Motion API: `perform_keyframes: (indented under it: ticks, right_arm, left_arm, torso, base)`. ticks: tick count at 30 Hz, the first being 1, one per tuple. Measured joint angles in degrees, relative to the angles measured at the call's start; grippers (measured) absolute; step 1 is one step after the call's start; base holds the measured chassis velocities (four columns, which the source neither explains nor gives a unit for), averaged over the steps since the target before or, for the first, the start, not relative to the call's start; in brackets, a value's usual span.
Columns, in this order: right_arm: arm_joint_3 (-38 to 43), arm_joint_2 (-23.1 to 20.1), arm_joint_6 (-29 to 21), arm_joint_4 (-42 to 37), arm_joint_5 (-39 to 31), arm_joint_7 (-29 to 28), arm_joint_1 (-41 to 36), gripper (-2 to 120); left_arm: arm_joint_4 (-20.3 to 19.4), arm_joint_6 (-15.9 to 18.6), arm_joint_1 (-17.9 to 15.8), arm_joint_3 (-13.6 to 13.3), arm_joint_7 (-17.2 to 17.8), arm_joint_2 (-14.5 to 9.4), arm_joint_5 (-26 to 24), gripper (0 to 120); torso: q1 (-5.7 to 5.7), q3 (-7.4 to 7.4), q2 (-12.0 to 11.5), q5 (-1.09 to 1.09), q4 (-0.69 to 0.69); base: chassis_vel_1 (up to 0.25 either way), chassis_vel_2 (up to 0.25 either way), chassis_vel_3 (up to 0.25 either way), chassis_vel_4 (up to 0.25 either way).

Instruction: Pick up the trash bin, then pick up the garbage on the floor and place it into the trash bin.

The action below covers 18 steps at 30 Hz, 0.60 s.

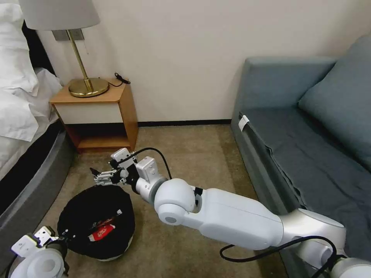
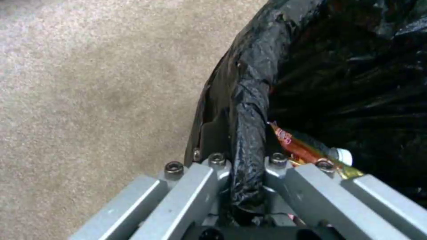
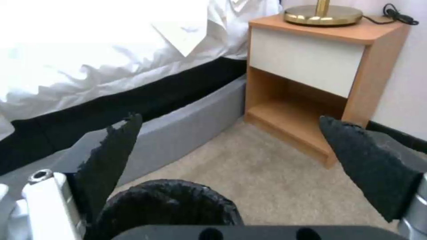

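- Head view: right gripper reaches forward over the far rim of the trash bin (on the carpet), fingers spread apart.
- Left gripper pinches the bin's near rim; garbage lies inside.

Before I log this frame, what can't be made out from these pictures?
- Head view: how many items lie in the trash bin; its bag's folds hide all but a red packet and a bottle.
- Left wrist view: the left gripper and bin rim cover most of the bottle.
- Right wrist view: the bin's inside sits below the open right gripper.
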<state>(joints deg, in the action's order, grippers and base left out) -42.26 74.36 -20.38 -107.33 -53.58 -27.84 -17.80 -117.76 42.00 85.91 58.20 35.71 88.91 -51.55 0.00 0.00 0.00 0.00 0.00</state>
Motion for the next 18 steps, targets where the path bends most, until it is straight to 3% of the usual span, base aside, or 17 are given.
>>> perform_keyframes:
  ticks: [2,8,13,14,17,18]
  right_arm:
    - [0.2,-0.1,0.1,0.0,0.1,0.1,-0.4,100]
    - [0.6,-0.6,0.3,0.1,0.4,0.2,-1.2,100]
    - [1.4,-1.3,0.3,-0.5,0.2,0.2,-1.7,100]
    - [1.4,-1.3,0.3,-0.5,0.2,0.2,-1.7,100]
    - [2.1,-2.0,0.2,-1.1,-0.1,0.2,-2.5,100]
    - [2.1,-2.0,0.2,-1.1,-0.1,0.2,-2.5,100]
  left_arm:
    - [0.0,-0.2,0.2,0.0,-0.5,0.0,0.5,2]
    - [-1.6,-1.5,1.2,0.3,-5.2,0.0,3.3,22]
    - [-4.0,-4.0,3.7,0.5,-13.1,0.3,10.5,43]
    - [-4.0,-4.0,3.7,0.5,-13.1,0.3,10.5,43]
    - [-6.6,-6.0,6.4,0.7,-18.7,0.7,15.9,59]
    - [-6.6,-6.0,6.4,0.7,-18.7,0.7,15.9,59]
  torso:
    - [0.00,0.00,0.0,0.00,0.00]
    - [0.00,0.00,0.0,0.00,0.00]
    - [0.00,0.00,0.0,0.00,0.00]
    - [0.00,0.00,0.0,0.00,0.00]
    - [0.00,0.00,0.0,0.00,0.00]
    - [0.00,0.00,0.0,0.00,0.00]
  base:
    - [0.000,0.000,0.000,0.000]
    - [0.000,0.000,0.000,0.000]
    - [0.000,0.000,0.000,0.000]
    - [0.000,0.000,0.000,0.000]
    - [0.000,0.000,0.000,0.000]
    - [0.000,0.000,0.000,0.000]
